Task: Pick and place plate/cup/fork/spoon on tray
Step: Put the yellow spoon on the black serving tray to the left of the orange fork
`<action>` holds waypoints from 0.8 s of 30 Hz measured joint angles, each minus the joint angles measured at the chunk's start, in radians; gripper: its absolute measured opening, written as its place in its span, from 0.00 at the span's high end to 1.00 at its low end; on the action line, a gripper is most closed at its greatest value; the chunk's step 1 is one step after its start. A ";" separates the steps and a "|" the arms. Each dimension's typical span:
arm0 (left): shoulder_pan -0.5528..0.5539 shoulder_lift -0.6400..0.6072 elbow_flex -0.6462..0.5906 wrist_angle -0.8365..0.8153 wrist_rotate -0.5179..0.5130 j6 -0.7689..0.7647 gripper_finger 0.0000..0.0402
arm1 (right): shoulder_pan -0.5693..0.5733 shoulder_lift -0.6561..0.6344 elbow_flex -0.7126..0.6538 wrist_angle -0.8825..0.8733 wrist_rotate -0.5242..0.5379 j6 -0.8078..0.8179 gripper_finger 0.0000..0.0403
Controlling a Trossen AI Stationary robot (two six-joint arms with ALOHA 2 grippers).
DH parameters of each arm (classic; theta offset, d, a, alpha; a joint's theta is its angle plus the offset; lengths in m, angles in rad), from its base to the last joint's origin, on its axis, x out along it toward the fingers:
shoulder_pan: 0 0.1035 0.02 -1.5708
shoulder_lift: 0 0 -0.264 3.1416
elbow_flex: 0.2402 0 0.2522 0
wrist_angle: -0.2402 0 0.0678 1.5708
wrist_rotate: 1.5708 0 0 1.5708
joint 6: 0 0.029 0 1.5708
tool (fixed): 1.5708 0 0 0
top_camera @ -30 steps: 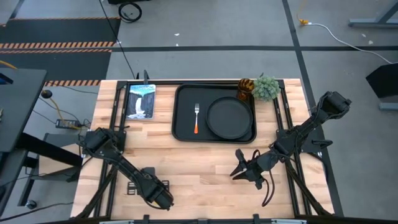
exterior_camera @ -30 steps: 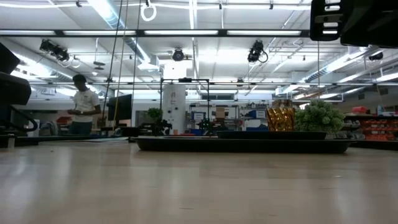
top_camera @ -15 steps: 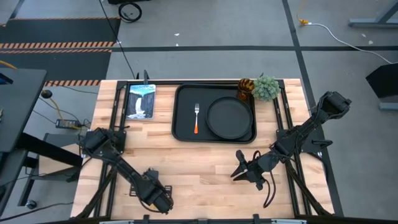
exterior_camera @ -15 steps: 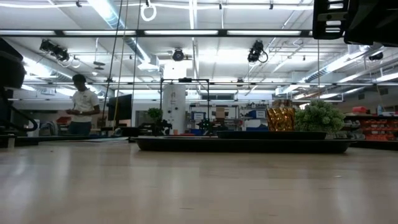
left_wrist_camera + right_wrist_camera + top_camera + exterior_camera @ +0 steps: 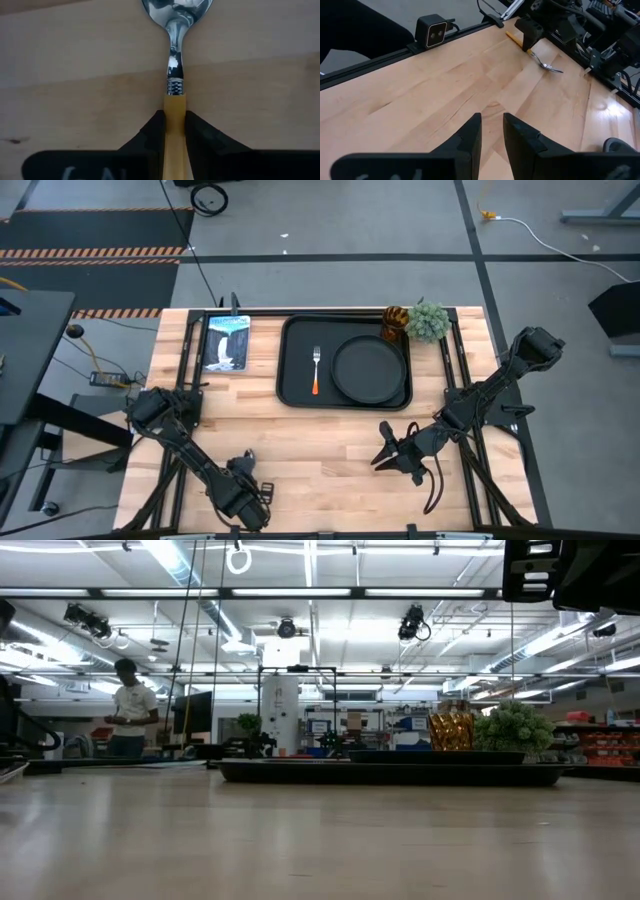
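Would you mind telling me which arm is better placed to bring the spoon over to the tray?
The left. Its gripper is shut on the spoon, fingers clamped on the yellow handle at the table's near edge. The right gripper hangs with nothing in it, near the tray.

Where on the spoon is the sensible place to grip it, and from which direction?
By the yellow handle just behind the metal collar, coming straight down from above, since the spoon lies flat on the table. The left gripper already pinches it there; the right gripper waits, apart.
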 joint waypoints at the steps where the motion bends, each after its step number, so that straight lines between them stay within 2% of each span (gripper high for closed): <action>1: 0.000 -0.001 0.000 -0.001 -0.002 -0.001 0.85 | 0.000 0.000 0.000 0.000 0.000 0.000 0.79; 13: 0.031 -0.028 0.009 -0.038 -0.074 -0.016 0.85 | 0.000 0.000 0.000 0.020 0.000 -0.011 0.79; 19: 0.107 -0.029 0.058 -0.090 -0.174 0.072 0.85 | 0.000 0.000 0.000 0.030 0.000 -0.019 0.79; 24: 0.214 -0.030 0.096 -0.152 -0.245 0.190 0.84 | 0.000 0.000 0.000 0.046 -0.001 -0.019 0.79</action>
